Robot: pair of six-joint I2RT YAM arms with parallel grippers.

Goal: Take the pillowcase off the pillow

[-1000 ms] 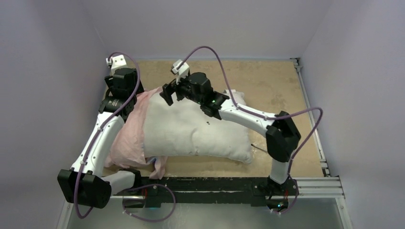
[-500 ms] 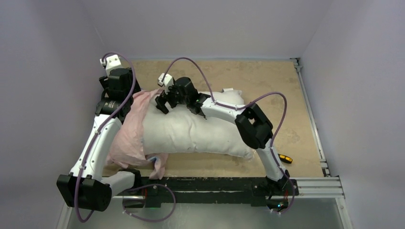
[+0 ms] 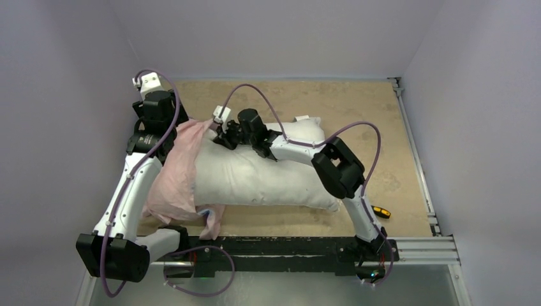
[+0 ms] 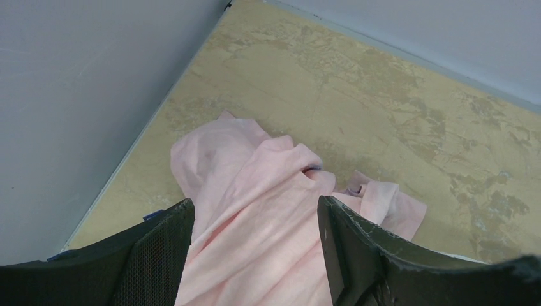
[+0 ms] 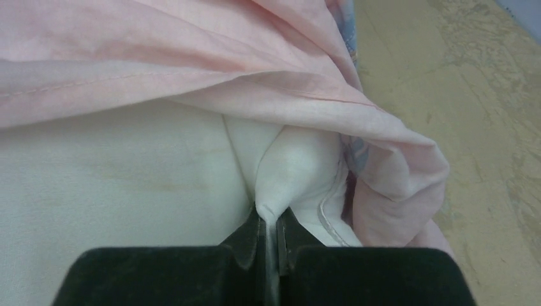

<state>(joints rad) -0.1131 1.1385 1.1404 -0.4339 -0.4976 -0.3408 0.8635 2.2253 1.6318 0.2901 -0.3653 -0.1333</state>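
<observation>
The white pillow [image 3: 261,178] lies across the table, its left end inside the pale pink pillowcase [image 3: 175,178]. My right gripper [image 3: 222,137] reaches over the pillow to its far left corner. In the right wrist view the right gripper [image 5: 269,220] is shut on a pinch of white pillow [image 5: 127,178] fabric, just under the pillowcase [image 5: 191,57] hem. My left gripper [image 4: 255,207] is at the back left, its jaws wide apart with bunched pillowcase [image 4: 255,166] fabric below and beyond them and nothing between them.
A small yellow and black object [image 3: 381,212] lies on the sandy tabletop [image 3: 357,115] near the right arm's base. Grey walls close in the left, back and right sides. A black rail [image 3: 287,245] runs along the near edge.
My right arm swung left and down onto the pillow's far left corner, and its jaws went from open to shut on the white fabric. The left arm barely moved.
</observation>
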